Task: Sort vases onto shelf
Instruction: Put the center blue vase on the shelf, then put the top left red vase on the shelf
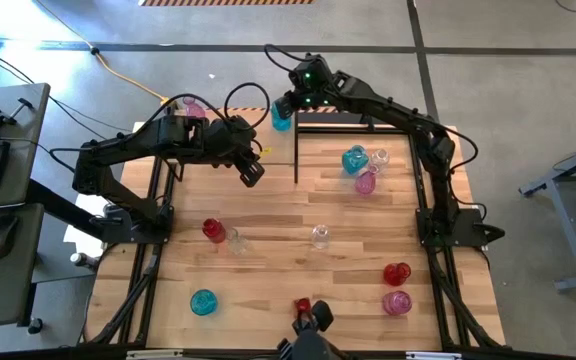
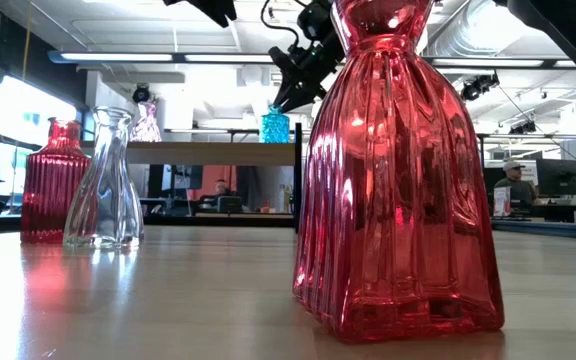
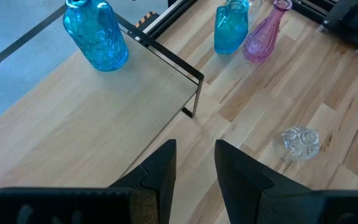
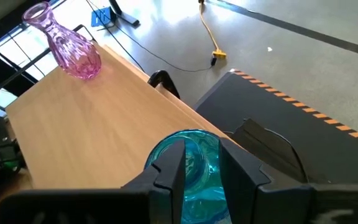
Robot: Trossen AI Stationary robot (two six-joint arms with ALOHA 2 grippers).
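We count two vases on the shelf (image 4: 104, 124): a pink vase (image 4: 67, 40) at its far end and a teal vase (image 4: 188, 165), on which our right hand (image 4: 201, 171) is clamped. About nine wait on the table (image 1: 318, 200) beyond our left hand (image 3: 194, 165), its fingers slightly apart, holding nothing. Only the low view shows a person behind.

Plank tabletop (image 1: 308, 200) fills the frame centre; on it a red vase (image 1: 212, 229) and clear vase (image 1: 236, 240) at left, clear vase (image 1: 320, 236) mid, teal vase (image 1: 203, 302) lower left, red (image 1: 397, 273) and pink (image 1: 397, 302) vases lower right, small red vase (image 1: 303, 306) at bottom edge. Upper right a teal (image 1: 354, 160), clear (image 1: 379, 157) and pink (image 1: 366, 182) cluster. Light wood shelf (image 1: 223, 150) upper centre carries a pink vase (image 1: 192, 106) and teal vase (image 1: 281, 118) along its far edge
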